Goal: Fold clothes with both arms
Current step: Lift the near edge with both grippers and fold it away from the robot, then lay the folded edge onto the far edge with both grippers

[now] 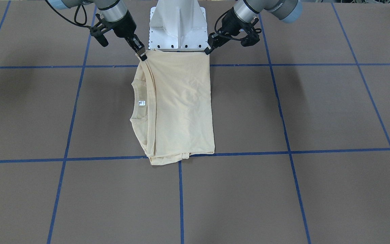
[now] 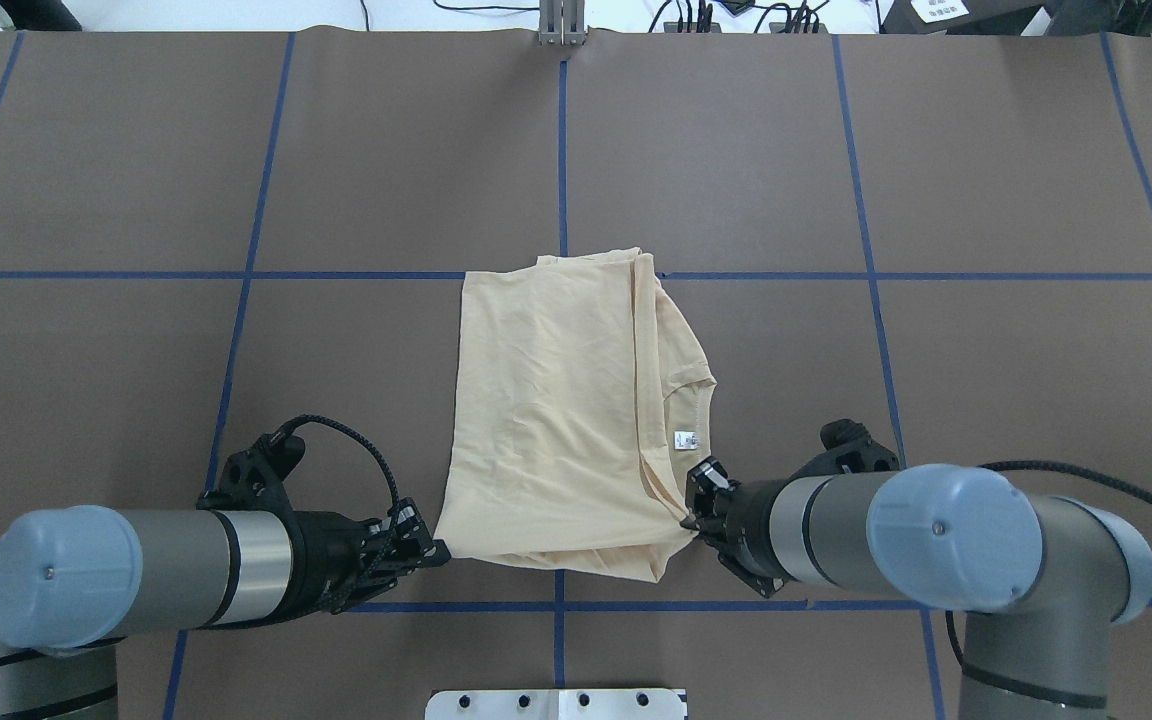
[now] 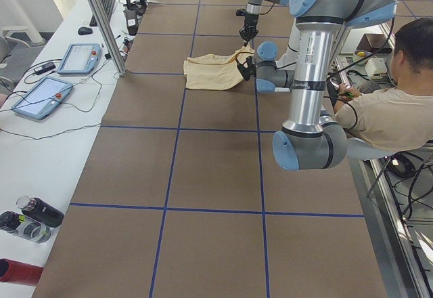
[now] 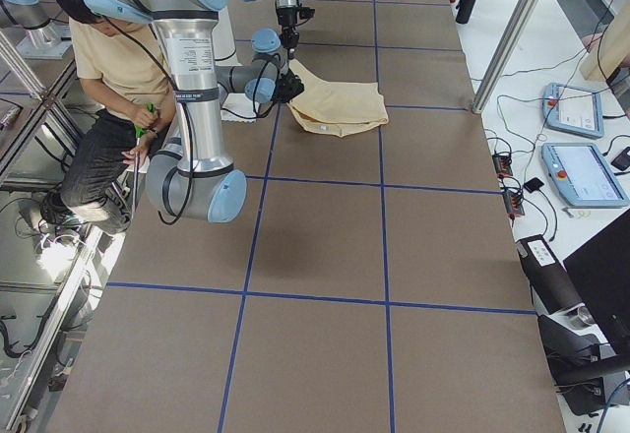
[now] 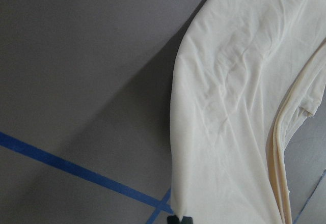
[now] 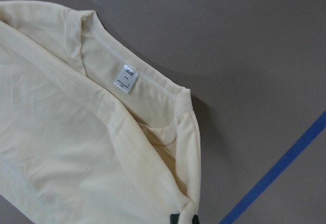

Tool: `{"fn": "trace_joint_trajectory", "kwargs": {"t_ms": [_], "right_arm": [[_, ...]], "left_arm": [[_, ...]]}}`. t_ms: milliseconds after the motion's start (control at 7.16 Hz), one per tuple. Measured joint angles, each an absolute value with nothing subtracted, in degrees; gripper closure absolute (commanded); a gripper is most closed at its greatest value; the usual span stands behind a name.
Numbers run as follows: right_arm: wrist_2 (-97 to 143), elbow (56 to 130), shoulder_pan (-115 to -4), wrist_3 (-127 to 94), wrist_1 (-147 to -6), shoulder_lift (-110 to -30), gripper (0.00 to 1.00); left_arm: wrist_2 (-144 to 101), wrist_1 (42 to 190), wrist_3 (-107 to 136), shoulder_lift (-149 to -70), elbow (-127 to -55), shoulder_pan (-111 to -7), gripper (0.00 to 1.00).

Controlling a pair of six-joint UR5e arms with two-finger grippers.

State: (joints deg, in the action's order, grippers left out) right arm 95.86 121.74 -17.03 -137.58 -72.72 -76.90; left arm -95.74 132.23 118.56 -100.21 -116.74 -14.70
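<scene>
Left gripper [image 2: 431, 548]: you'll find its fingers pinched tight on the near corner of the T-shirt [image 2: 556, 420], on the plain folded side. Right gripper [image 2: 691, 520]: clamped on the other near corner, the collar side. Between them the near edge hangs lifted a little off the table [image 2: 136, 180]. The rest of the shirt lies folded at mid-table, just ahead of the white pedestal [image 1: 178, 23]. Its collar and neck label [image 2: 686, 438] face the robot's right. The far edge touches a blue tape line [image 2: 786, 275].

T-shirt [image 1: 181, 101] label [image 6: 126, 78] lettering too small.
</scene>
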Motion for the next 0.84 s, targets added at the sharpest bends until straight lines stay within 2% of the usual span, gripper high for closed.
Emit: {"fn": "trace_joint_trajectory", "kwargs": {"t_ms": [140, 419, 838], "right_arm": [[99.61, 118.42, -22.02, -137.28, -72.9, -73.94, 1.0], [106.2, 107.44, -30.9, -135.9, -72.76, -65.58, 1.0], [109.79, 94.4, -37.14, -131.75, -72.48, -57.01, 1.0]], "left_arm": [[-95.87, 131.61, 114.3, -102.45, -114.93, -17.65, 1.0], [-97.16, 131.31, 110.15, -109.72, -106.04, -25.3, 1.0], [-101.32, 131.7, 103.94, -116.86, -93.81, -33.92, 1.0]]}}
